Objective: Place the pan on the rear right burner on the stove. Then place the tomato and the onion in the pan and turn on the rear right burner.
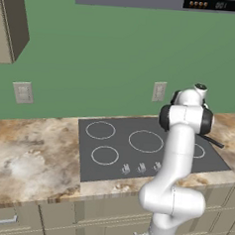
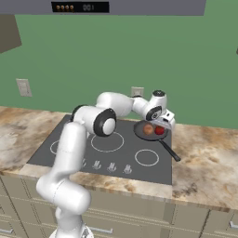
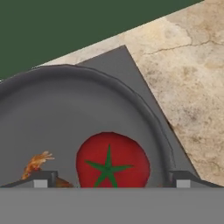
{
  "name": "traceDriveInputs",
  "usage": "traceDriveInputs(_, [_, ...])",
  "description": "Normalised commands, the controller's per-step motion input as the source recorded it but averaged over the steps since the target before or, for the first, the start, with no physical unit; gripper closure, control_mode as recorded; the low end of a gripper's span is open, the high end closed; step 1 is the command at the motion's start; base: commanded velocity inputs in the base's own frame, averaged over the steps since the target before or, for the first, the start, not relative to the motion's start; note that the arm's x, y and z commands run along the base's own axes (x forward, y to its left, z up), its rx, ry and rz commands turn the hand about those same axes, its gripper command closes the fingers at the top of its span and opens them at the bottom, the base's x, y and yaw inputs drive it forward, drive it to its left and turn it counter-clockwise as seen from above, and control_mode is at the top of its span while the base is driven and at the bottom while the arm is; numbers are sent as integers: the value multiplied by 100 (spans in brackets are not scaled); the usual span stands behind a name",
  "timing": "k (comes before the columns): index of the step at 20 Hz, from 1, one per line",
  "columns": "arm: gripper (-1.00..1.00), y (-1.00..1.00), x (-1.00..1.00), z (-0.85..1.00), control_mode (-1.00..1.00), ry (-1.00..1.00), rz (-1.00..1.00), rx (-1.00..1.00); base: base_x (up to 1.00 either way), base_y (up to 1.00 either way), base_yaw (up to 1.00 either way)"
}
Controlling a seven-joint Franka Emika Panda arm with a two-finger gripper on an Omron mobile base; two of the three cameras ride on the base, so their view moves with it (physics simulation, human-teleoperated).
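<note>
The dark grey pan [image 2: 142, 133] sits at the rear right of the stove [image 2: 69, 144] and covers the rear right burner. Its black handle [image 2: 170, 151] points toward the front right. Inside it lie the red tomato [image 2: 159, 130] and the brownish-orange onion [image 2: 148, 129], side by side. In the hand view the tomato [image 3: 113, 162] rests on the pan floor [image 3: 65, 118], with the onion [image 3: 37, 162] at its left. My gripper [image 2: 162, 122] hangs just above the pan, open, its fingertips [image 3: 41, 179] wide apart on either side of the tomato without touching it.
A row of small silver knobs [image 2: 111, 166] runs along the stove's front edge. The front right burner ring [image 2: 147, 157] lies in front of the pan. Marble counter [image 2: 204, 153] extends to the right, and a green wall with an outlet [image 2: 136, 91] stands behind.
</note>
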Motion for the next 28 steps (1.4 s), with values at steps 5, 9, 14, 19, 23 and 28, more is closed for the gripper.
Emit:
traceDriveInputs(5, [-100,16,-30,24,-100,3,0,0,0,0,0])
traceDriveInputs(9, [-100,22,-47,9,-100,2,0,0,0,0,0])
traceDriveInputs(14, [-100,26,-66,8,-100,0,0,0,0,0,0])
traceDriveInputs(19, [-100,27,-61,14,-100,0,1,0,0,0,0])
traceDriveInputs(23, [-100,33,-57,14,-100,0,2,0,0,0,0])
traceDriveInputs(28, [-100,31,-52,9,-100,0,2,0,0,0,0])
